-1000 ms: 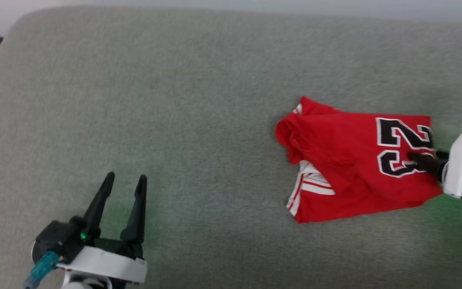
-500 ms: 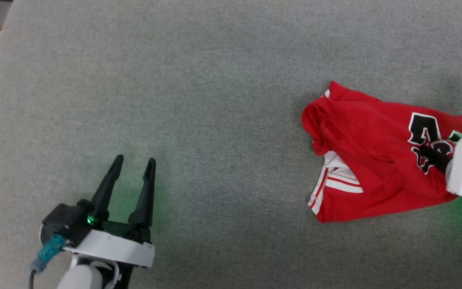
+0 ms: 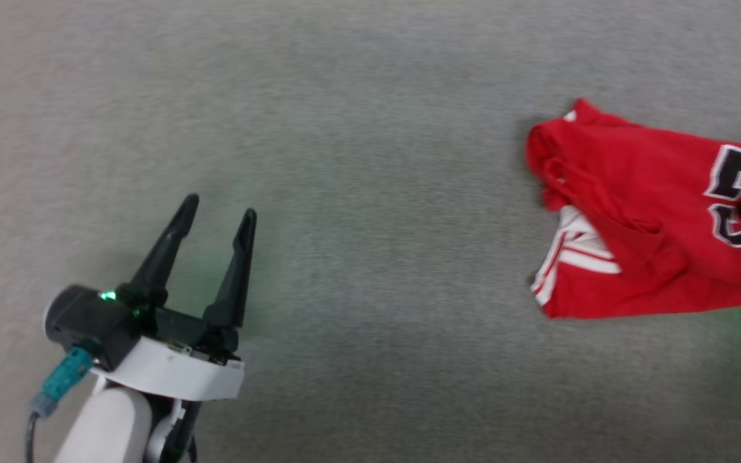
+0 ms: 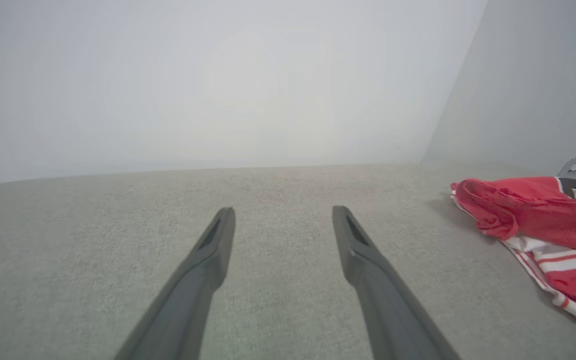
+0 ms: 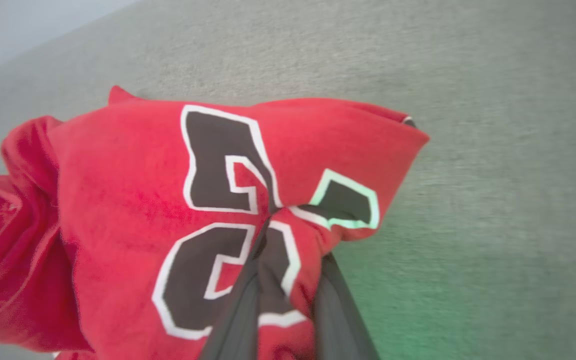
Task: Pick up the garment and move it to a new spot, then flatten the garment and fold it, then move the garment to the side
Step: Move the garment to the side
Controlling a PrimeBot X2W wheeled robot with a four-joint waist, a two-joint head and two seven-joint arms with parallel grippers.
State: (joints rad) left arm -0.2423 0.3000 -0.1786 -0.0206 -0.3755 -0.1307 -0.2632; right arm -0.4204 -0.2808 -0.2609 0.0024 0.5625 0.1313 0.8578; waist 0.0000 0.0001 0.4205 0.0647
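Red against the grey felt surface (image 3: 370, 128), the garment (image 3: 640, 212) lies at the right of my head view, long axis left to right, bunched end leftward, number 23 toward the right edge. My left gripper (image 3: 220, 207) hangs wide open, empty, lower left. Left wrist view: garment well off to the right of my spread fingers (image 4: 213, 250). Right wrist view: my right gripper (image 5: 295, 245) pinches a fold at the number.

Soft even light, head view motion-blurred
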